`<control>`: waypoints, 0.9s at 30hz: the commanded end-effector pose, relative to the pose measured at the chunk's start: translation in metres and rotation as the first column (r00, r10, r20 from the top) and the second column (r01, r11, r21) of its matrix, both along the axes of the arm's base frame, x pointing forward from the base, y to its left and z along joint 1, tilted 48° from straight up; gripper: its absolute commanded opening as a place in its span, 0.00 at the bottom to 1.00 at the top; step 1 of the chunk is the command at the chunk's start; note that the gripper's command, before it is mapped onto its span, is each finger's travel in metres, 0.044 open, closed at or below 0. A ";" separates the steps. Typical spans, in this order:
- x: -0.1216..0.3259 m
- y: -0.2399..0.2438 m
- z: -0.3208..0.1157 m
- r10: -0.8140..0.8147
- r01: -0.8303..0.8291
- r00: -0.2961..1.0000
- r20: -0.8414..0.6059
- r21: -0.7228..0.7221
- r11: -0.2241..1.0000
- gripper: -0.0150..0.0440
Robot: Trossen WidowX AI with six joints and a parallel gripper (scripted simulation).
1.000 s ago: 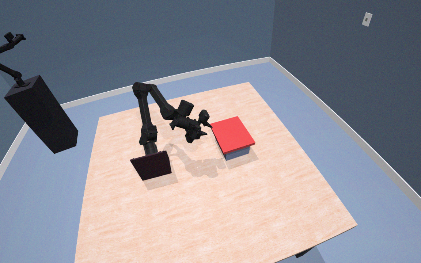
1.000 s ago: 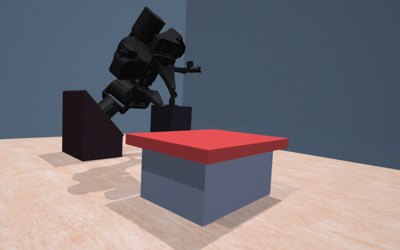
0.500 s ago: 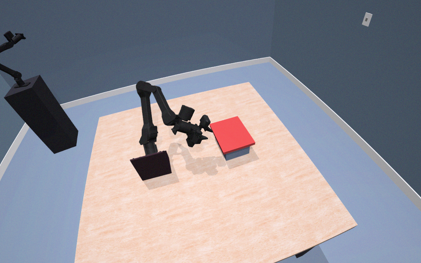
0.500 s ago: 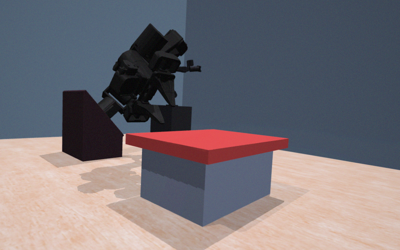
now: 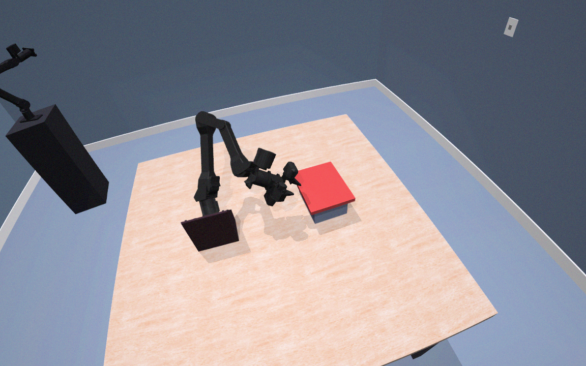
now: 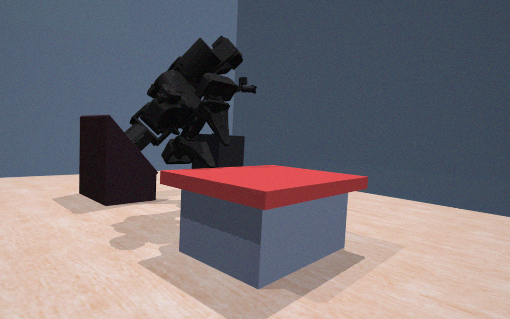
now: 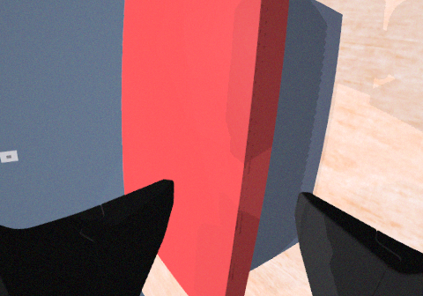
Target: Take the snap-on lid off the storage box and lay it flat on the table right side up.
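The red lid [image 5: 327,186] [image 6: 264,178] [image 7: 189,89] sits level on top of the blue-grey storage box [image 5: 331,214] [image 6: 304,234] [image 7: 304,67] and overhangs its sides. The box stands upright on the table. My gripper [image 5: 296,188] [image 6: 219,154] [image 7: 235,197] is open, with nothing held between its fingers. It is at the lid's arm-side edge, pointing toward it and tilted down, one finger higher than the other. In the wrist view the lid's edge runs between the two fingertips. I cannot tell how far the lower fingertip is from the lid or box wall.
The wooden table [image 5: 286,291] [image 6: 31,246] [image 7: 374,155] carries my dark wedge-shaped arm base [image 5: 210,232] [image 6: 98,162], to the left of the box in the top and exterior views. A second arm stands on a black pedestal [image 5: 58,159] off the table.
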State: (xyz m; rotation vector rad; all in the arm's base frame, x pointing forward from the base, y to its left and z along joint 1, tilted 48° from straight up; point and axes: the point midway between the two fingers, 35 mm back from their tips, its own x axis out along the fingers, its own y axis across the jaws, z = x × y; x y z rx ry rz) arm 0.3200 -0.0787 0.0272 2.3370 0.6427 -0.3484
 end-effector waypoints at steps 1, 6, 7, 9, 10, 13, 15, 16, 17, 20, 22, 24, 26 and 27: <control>0.008 0.002 -0.003 -0.002 0.002 1.000 0.001 -0.001 1.000 0.65; 0.014 0.005 -0.006 -0.002 0.002 1.000 0.002 -0.001 1.000 0.65; 0.016 0.006 -0.006 -0.003 0.003 1.000 0.003 0.000 1.000 0.65; 0.018 0.007 -0.008 -0.003 0.003 1.000 0.003 0.000 1.000 0.65; 0.020 0.008 -0.008 -0.003 0.003 1.000 0.004 0.000 1.000 0.65; 0.024 0.010 -0.010 -0.004 0.004 1.000 0.005 0.001 1.000 0.65; 0.026 0.012 -0.011 -0.004 0.004 1.000 0.006 0.002 1.000 0.65; 0.027 0.012 -0.012 -0.004 0.004 1.000 0.006 0.003 1.000 0.65; 0.029 0.013 -0.012 -0.005 0.005 1.000 0.007 0.003 1.000 0.65; 0.032 0.015 -0.014 -0.006 0.006 1.000 0.008 0.005 1.000 0.65; 0.034 0.017 -0.015 -0.006 0.006 1.000 0.010 0.006 1.000 0.65; 0.035 0.017 -0.016 -0.006 0.006 1.000 0.010 0.006 1.000 0.65; 0.035 0.017 -0.016 -0.006 0.006 1.000 0.010 0.006 1.000 0.56; 0.035 0.017 -0.016 -0.006 0.006 1.000 0.010 0.006 1.000 0.52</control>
